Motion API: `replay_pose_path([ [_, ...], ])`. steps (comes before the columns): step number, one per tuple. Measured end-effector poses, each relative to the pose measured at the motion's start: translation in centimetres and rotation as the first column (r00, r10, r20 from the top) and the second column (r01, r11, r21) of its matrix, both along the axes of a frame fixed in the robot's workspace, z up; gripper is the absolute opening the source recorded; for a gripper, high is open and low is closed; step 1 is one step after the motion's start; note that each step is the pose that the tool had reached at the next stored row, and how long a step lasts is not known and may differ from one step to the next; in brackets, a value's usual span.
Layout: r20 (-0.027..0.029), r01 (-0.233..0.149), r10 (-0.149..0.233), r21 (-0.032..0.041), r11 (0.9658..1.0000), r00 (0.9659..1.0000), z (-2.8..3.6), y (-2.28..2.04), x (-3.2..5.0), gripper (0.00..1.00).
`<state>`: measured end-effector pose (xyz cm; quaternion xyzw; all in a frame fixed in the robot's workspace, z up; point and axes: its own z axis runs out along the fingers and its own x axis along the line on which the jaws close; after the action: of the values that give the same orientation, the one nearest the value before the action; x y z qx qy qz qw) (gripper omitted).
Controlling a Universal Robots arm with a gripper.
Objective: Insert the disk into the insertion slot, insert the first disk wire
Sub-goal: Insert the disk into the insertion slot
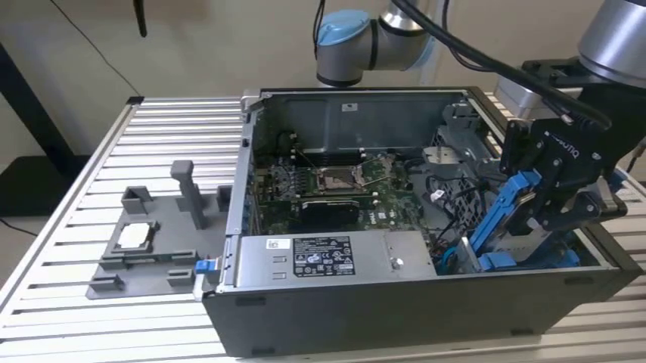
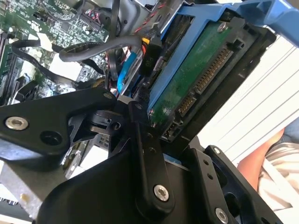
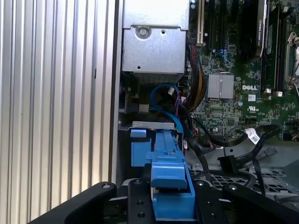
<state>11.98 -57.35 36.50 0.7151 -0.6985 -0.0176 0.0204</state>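
Pincer point(image 1: 550, 208) pressed shut on disk point(image 1: 501, 219), gripping blue carrier at upper end. Disk stood on edge, tilted, with lower end down at slot point(image 1: 530, 261) in corner of computer case point(image 1: 404, 310) on exterior view's right (depth of seating could not be told). Circuit-board side of disk point(image 2: 196, 77) faced second wrist view. Black cable point(image 2: 93, 50) lay beside it. Power-supply box point(image 1: 313, 257) sat along front wall. Case rested on slatted table point(image 1: 181, 128).

Claw point(image 1: 548, 203) grips tilted disk point(image 1: 503, 218) over insertion slot point(image 1: 527, 262)
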Motion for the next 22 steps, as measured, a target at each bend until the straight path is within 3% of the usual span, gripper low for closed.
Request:
replay_pose_path([
  [7,0.0001,0.000,0.000,0.0003,1.0000,1.0000,-0.05,0.00,0.00,0.33],
  [9,-0.0001,0.000,0.000,0.0002,1.0000,1.0000,-0.05,0.00,-0.01,0.40],
  [11,-0.0001,0.000,0.000,0.0001,1.0000,1.0000,-0.05,0.00,-0.01,0.40],
  [12,0.0000,0.000,0.000,0.0000,1.0000,1.0000,-0.05,0.00,-0.01,0.47],
  [19,0.0000,0.000,0.000,-0.0003,1.0000,1.0000,-0.08,0.00,-0.01,0.47],
  [21,0.0000,0.000,0.000,-0.0001,1.0000,1.0000,-0.09,0.00,0.00,0.49],
  [22,0.0000,0.000,0.000,-0.0001,1.0000,1.0000,-0.10,0.00,-0.01,0.55],
])
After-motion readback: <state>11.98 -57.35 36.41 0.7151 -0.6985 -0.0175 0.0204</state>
